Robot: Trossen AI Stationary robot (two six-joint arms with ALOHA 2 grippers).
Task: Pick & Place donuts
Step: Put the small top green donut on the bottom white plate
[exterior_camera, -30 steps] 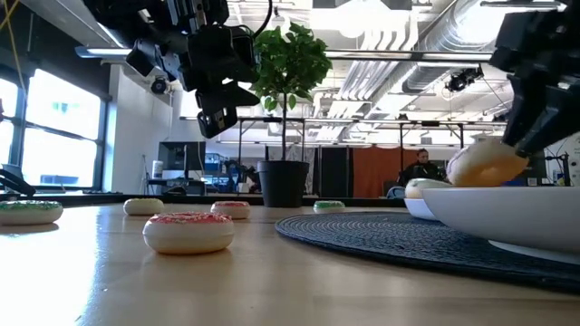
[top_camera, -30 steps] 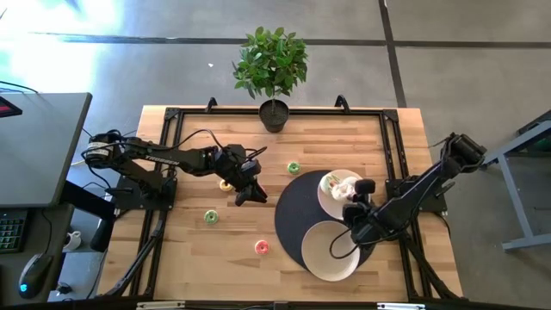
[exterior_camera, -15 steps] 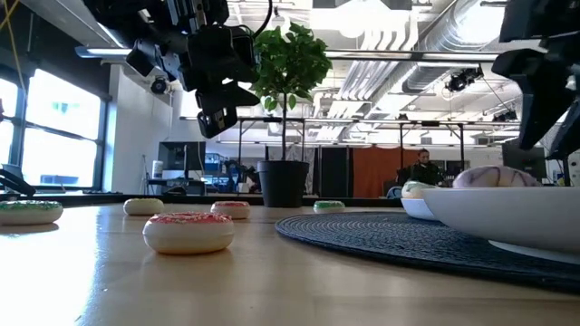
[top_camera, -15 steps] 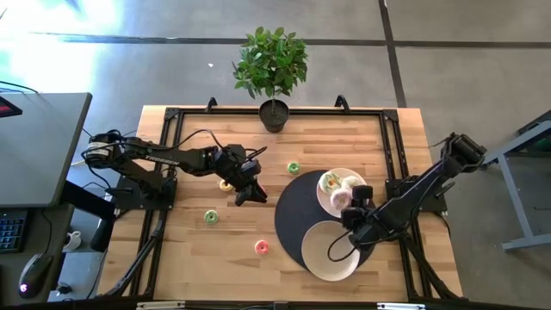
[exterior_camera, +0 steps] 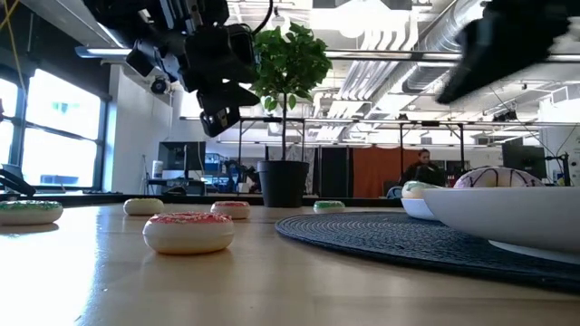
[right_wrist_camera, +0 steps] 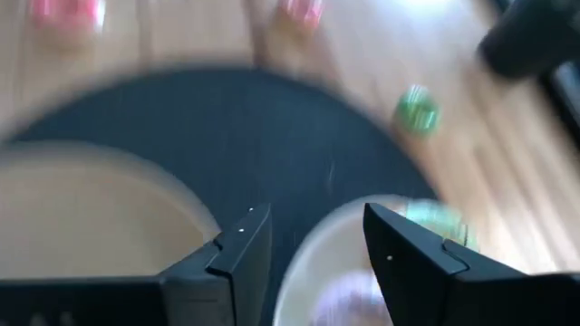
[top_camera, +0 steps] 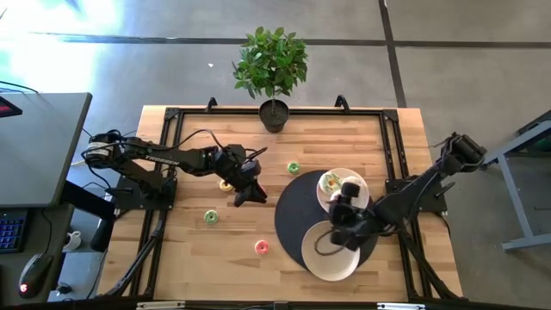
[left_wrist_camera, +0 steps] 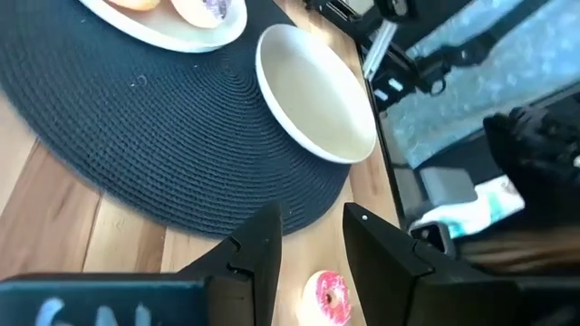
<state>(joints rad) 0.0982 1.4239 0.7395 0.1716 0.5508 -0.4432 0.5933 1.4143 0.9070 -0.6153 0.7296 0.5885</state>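
Loose donuts lie flat on the wood: a yellow one, green ones and a pink one, which also shows in the left wrist view. More donuts lie on the far white plate; one pale donut shows over its rim. My left gripper hangs open above the table, right of the yellow donut. My right gripper is open and empty, up over the seam between the two plates.
An empty white plate sits near the front on a round dark mat. A potted plant stands at the table's far edge. Bare wood lies between the mat and the left arm. A person sits far behind.
My right gripper has let go of a pale donut, which now lies on the far plate. The gripper then rose and swung toward the table's left and near side, over the plates' seam. The left arm has kept still.
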